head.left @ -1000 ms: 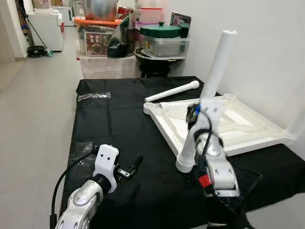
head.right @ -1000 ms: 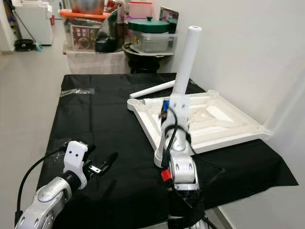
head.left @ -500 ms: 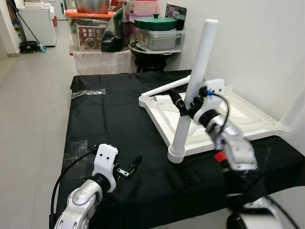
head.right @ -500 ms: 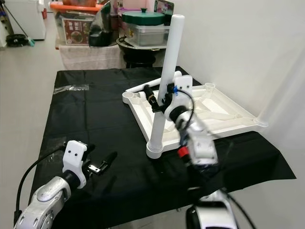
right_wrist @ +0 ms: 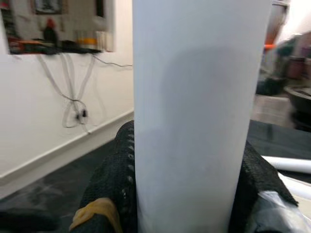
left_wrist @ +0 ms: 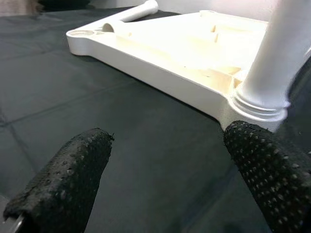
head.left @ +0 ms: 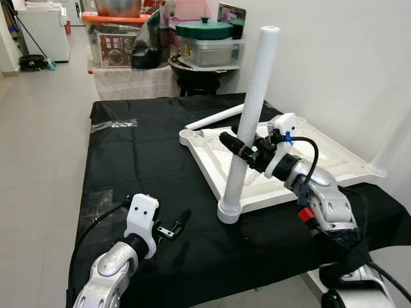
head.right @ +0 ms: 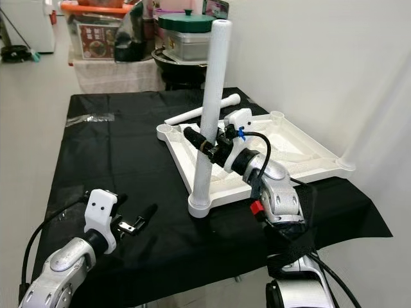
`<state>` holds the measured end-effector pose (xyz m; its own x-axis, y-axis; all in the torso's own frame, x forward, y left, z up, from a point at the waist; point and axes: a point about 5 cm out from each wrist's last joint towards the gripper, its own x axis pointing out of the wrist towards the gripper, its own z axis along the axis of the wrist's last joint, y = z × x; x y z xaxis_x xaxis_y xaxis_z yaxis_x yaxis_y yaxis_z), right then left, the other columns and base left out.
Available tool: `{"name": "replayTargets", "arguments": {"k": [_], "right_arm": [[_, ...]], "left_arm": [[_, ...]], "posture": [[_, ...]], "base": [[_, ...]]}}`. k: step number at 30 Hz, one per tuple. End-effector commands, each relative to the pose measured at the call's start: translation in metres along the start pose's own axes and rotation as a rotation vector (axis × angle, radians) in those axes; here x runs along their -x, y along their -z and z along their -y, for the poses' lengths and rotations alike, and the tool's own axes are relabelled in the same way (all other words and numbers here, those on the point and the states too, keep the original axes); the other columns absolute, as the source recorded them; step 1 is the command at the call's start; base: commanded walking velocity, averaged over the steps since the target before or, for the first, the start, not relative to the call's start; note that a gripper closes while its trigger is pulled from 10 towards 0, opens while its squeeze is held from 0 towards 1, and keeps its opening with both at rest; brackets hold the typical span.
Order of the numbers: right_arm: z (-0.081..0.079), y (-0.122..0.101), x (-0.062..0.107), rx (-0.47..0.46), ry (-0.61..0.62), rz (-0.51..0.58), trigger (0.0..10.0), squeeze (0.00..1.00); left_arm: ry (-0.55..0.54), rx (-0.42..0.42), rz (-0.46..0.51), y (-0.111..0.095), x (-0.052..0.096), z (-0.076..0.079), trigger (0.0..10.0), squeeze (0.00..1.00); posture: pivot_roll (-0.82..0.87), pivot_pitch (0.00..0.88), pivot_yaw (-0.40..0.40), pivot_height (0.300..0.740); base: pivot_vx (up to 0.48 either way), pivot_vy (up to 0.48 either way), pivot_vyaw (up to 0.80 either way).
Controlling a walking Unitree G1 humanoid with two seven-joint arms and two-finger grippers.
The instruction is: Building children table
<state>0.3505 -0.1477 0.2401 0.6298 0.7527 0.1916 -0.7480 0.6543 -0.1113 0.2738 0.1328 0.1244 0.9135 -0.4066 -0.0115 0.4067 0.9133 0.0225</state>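
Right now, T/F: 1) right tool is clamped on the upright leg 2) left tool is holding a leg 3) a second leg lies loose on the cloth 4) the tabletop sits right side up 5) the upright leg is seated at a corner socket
1) True: the right tool grips the upright leg at mid-height.
2) False: the left tool is open, holding nothing, over the black cloth.
3) True: the second leg lies behind the tabletop.
4) False: it is upside down, ribs showing.
5) True: at the near corner.
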Motion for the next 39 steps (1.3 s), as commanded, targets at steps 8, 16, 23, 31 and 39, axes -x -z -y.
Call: {"name": "replayTargets", "arguments": {"k": [8,16,23,31,39], "right_arm": [[-0.025,-0.005,0.012,-0.045,-0.311,0.015,0.0,0.0],[-0.002,0.035,-0.009,0.007,0.544,-0.241,0.0,0.0],[-0.013,0.054,0.009,-0.046,0.975,-0.314,0.0,0.0],[-0.017,0.044,0.015,0.01,1.143,-0.301,0.0,0.0],[-0.024,0.044,-0.001,-0.013,1.083,-0.285,10.0,0.76]], "left_arm": [[0.019,0.0,-0.017,0.003,-0.003,0.002,10.0,0.0],[0.016,0.002,-0.022,0.004,-0.002,0.002,10.0,0.0],[0.016,0.001,-0.023,0.004,-0.002,0.002,10.0,0.0],[0.0,-0.001,-0.024,0.004,-0.001,-0.001,10.0,0.0],[0.004,0.002,-0.027,0.006,-0.002,0.002,10.0,0.0]], "posture": [[0.09,0.0,-0.087,0.74],[0.1,0.0,-0.088,0.74],[0.1,0.0,-0.088,0.74],[0.1,0.0,-0.099,0.74],[0.1,0.0,-0.093,0.74]], "base": [[0.0,0.0,0.0],[0.0,0.0,0.0],[0.0,0.0,0.0],[0.0,0.0,0.0],[0.0,0.0,0.0]]}}
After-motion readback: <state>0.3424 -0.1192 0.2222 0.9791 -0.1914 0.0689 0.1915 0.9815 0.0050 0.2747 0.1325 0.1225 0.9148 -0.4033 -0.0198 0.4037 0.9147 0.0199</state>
